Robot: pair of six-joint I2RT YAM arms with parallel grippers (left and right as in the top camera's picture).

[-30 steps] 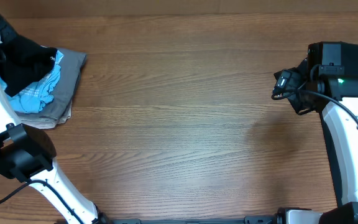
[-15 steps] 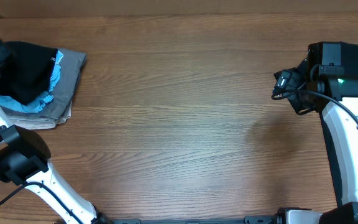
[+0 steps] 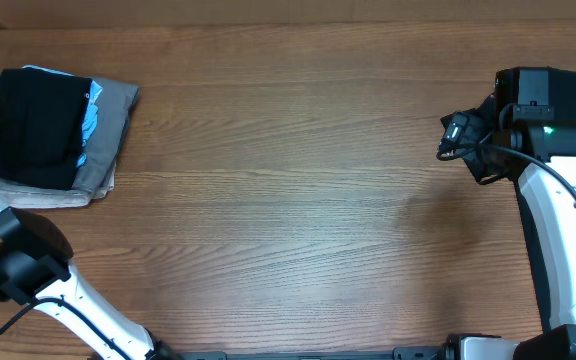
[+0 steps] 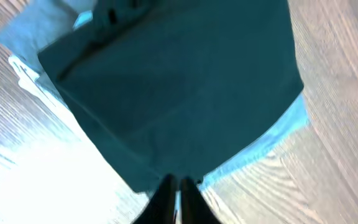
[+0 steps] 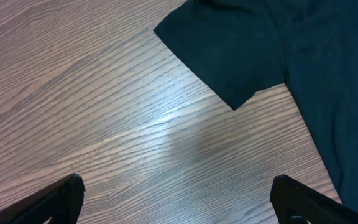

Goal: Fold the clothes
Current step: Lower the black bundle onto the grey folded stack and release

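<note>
At the far left of the table [image 3: 298, 200] we see a small pile of clothes. A folded black shirt [image 3: 36, 128] lies flat on top, a neat rectangle. Under it a blue garment [image 3: 89, 118] shows as a thin strip along its right edge, and a grey garment [image 3: 113, 130] sits at the bottom, sticking out to the right and toward the near side. The left arm [image 3: 18, 265] rises along the left edge of the overhead view, beside the pile.

In the left wrist view the left gripper [image 4: 176, 186] has its two fingers pressed together, with no gap between them. Their tips meet right at the edge of the folded black shirt (we cannot tell whether any cloth is caught between them). The blue garment peeks out on both sides of the shirt here too.

The middle of the table is bare wood grain.

At the right, the right arm [image 3: 558, 200] stands near the table's right edge. In the right wrist view the right gripper [image 5: 176, 186] is spread wide, one finger in each lower corner, holding nothing. Beyond it a second black shirt [image 5: 278, 43] lies flat on the wood, one sleeve pointing toward the fingers, apart from them.
</note>
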